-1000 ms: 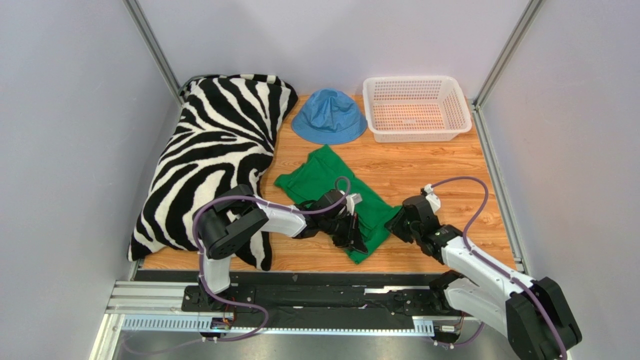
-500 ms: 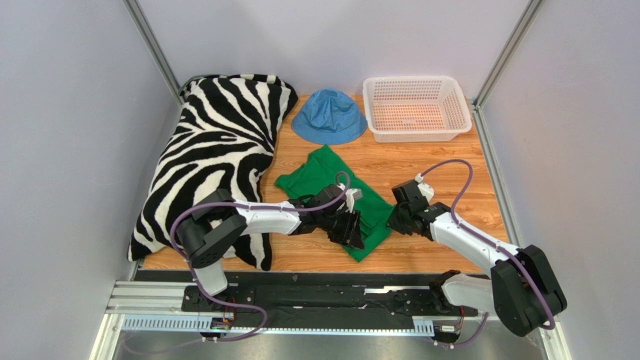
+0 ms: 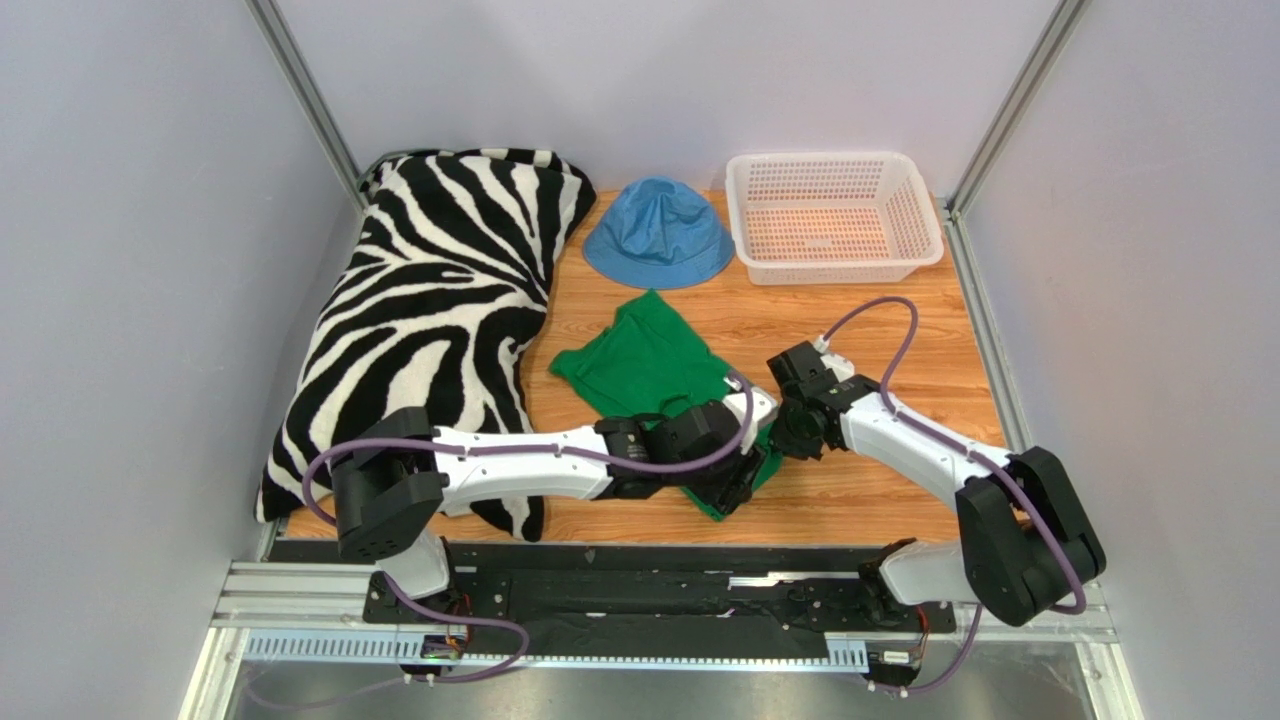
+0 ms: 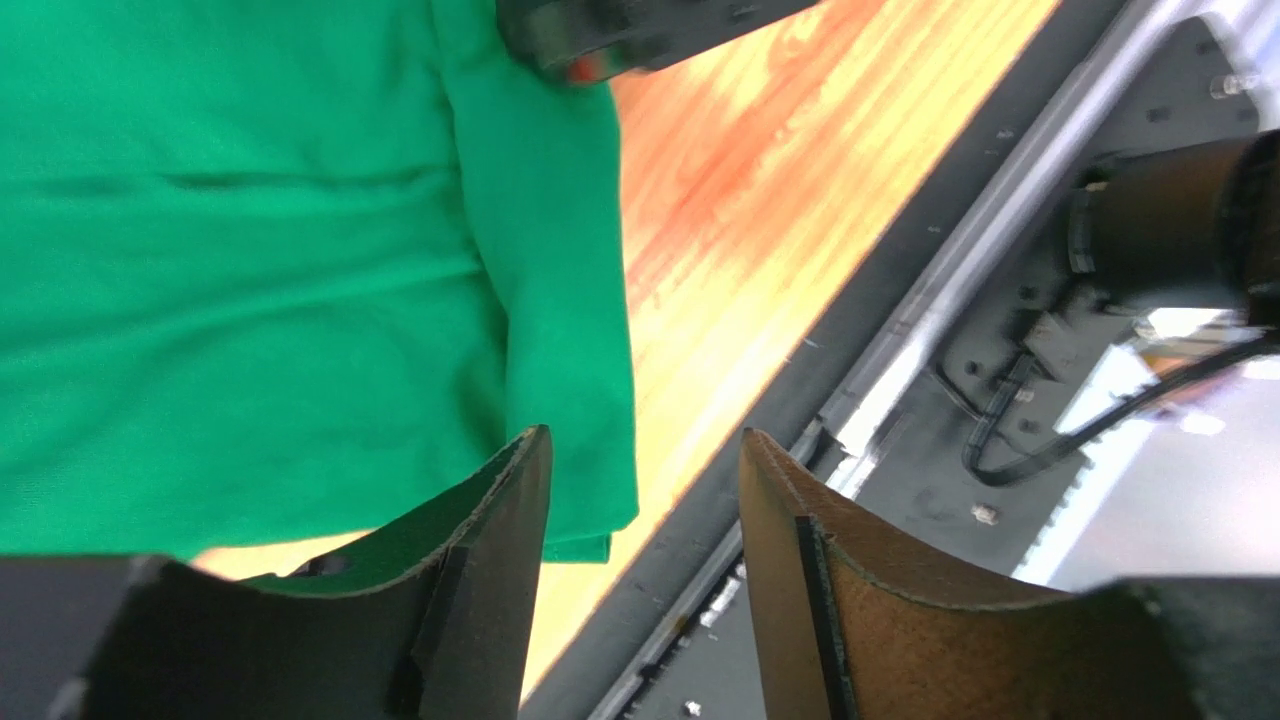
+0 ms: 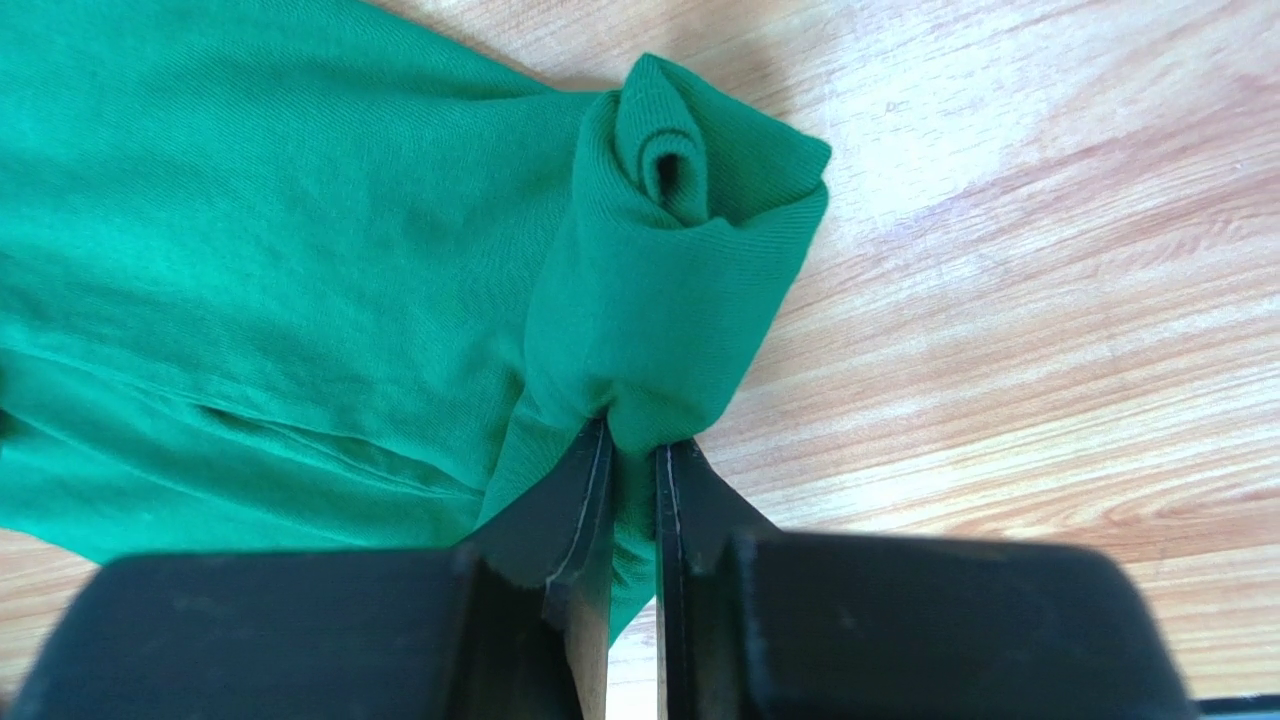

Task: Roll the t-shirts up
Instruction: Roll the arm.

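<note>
Left moved up | left gripper (image 4: pixel 643 450) now parted over green t-shirt (image 4: pixel 226 270) | right gripper (image 5: pixel 631 443) clamped on its rolled fold

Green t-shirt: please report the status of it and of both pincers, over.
Left pincer open, at corner of t-shirt. Right pincer shut on a bunched fold. Mostly flat, not rolled. No other thing on it.
</note>
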You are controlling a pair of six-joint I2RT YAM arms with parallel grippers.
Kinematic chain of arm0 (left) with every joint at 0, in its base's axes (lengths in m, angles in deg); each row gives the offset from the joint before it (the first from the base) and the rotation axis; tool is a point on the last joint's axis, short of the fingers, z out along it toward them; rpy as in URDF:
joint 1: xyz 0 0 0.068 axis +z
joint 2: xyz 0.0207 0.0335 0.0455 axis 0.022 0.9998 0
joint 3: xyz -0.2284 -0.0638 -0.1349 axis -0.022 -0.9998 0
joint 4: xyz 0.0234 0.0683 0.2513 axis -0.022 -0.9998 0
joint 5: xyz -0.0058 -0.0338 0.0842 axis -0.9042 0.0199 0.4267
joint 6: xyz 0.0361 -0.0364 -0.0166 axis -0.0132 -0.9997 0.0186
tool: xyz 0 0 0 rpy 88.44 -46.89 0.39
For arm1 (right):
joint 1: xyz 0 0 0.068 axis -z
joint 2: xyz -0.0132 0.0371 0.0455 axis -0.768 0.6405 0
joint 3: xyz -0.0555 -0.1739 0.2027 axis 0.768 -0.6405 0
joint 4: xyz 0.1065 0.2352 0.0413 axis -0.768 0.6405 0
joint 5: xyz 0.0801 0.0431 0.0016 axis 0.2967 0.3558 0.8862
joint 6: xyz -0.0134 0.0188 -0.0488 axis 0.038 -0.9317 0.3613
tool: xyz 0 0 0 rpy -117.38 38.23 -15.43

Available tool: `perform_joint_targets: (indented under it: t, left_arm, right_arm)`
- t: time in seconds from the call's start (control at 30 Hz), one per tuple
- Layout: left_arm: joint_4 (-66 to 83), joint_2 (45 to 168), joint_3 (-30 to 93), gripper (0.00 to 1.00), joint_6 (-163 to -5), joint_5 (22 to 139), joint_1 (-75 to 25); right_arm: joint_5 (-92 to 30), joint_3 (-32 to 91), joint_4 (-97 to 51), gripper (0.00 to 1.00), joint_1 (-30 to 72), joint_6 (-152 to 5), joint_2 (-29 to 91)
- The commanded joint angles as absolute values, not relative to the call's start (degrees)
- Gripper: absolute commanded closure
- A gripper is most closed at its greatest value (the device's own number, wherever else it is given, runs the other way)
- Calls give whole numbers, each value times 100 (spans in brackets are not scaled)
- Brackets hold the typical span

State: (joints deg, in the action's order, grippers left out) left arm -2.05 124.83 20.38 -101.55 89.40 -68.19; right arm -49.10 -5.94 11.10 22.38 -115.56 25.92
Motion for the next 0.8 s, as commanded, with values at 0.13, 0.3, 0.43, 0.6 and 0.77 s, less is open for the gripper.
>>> perform_joint_targets:
  t: [0.13, 0.3, 0.43, 0.6, 0.77]
  left_arm:
    - [-921, 13196, 3125, 43, -8791, 11709, -7766]
    - [-1052, 13811, 3468, 43, -8491, 12388, -8082]
    - [-1062, 14216, 3741, 42, -8289, 13029, -8293]
    - [-1141, 14568, 3917, 42, -8307, 13285, -8320]
    - [-1044, 14744, 3865, 43, -8254, 13215, -8364]
  right_arm:
    - [-5088, -190, 1698, 100, 2187, -11339, 3051]
    - [-5052, -5, 1821, 100, 2179, -11312, 3227]
    - [-5009, 39, 1848, 100, 2170, -11304, 3332]
    - [-4991, 56, 1883, 100, 2170, -11312, 3420]
    - [-4982, 74, 1883, 100, 2161, -11312, 3499]
